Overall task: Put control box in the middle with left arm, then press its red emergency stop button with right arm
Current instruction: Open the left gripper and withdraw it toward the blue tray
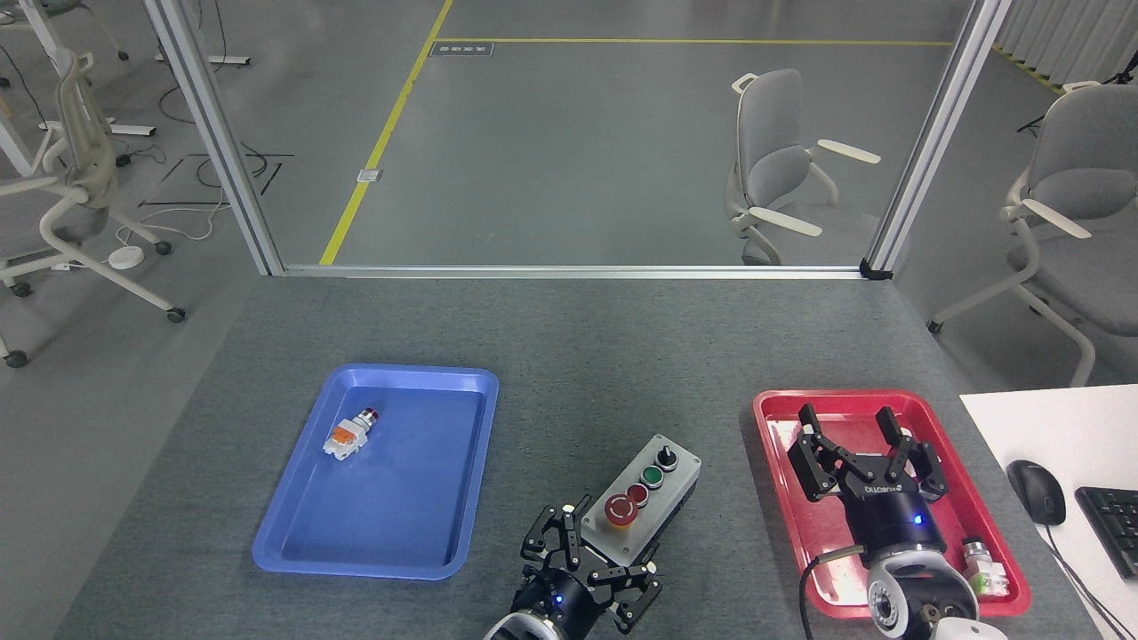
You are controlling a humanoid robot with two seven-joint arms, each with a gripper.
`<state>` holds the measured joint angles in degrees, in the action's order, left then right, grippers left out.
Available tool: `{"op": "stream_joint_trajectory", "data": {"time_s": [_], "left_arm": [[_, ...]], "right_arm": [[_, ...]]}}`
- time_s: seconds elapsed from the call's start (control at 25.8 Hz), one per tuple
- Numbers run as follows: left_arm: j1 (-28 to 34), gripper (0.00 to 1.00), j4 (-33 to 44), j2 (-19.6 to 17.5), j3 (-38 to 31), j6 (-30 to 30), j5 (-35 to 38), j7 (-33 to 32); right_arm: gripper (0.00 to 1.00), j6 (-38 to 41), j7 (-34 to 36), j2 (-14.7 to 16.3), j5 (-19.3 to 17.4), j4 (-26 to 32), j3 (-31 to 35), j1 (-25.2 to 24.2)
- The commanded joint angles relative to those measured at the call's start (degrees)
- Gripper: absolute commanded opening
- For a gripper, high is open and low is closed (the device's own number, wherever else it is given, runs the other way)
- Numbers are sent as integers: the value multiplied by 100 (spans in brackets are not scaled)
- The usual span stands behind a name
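The control box (642,495) lies on the grey table between the two trays, angled, its big red button (621,509) nearest me, then the small red, green and black knob. My left gripper (587,562) sits just behind the box's near end, open, fingers spread and off the box. My right gripper (861,452) hovers over the red tray (787,533), open, with nothing between its fingers.
A blue tray (382,551) at the left holds a small loose push-button part (349,434). Another small part (983,569) lies in the red tray's near right corner. A white desk with mouse (1036,491) and keyboard (1111,524) stands at the right.
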<state>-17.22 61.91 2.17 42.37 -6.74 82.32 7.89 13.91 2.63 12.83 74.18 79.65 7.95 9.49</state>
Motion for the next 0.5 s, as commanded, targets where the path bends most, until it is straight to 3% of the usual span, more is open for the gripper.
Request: {"op": "stream_joint_trajectory", "data": {"time_s": [0.0,0.27,0.35,0.47], "left_arm": [[290,98,453,-419,-18,15,-5,-6],[878,99,1499,-1280,-528,121,-23,-6],[1116,99,1868,-1439,-879,349,-23,-6],[1564,99,2466,-1527,-1750,850,-23,-6]], "right_arm": [[86,411,18,9,-9,-90,5,71],[25,1562,150,18,-18,-257,40,79],[0,1922,423,18,-18,-257,22,79],[0,2441,721,18,44,-257,-4,79]]}}
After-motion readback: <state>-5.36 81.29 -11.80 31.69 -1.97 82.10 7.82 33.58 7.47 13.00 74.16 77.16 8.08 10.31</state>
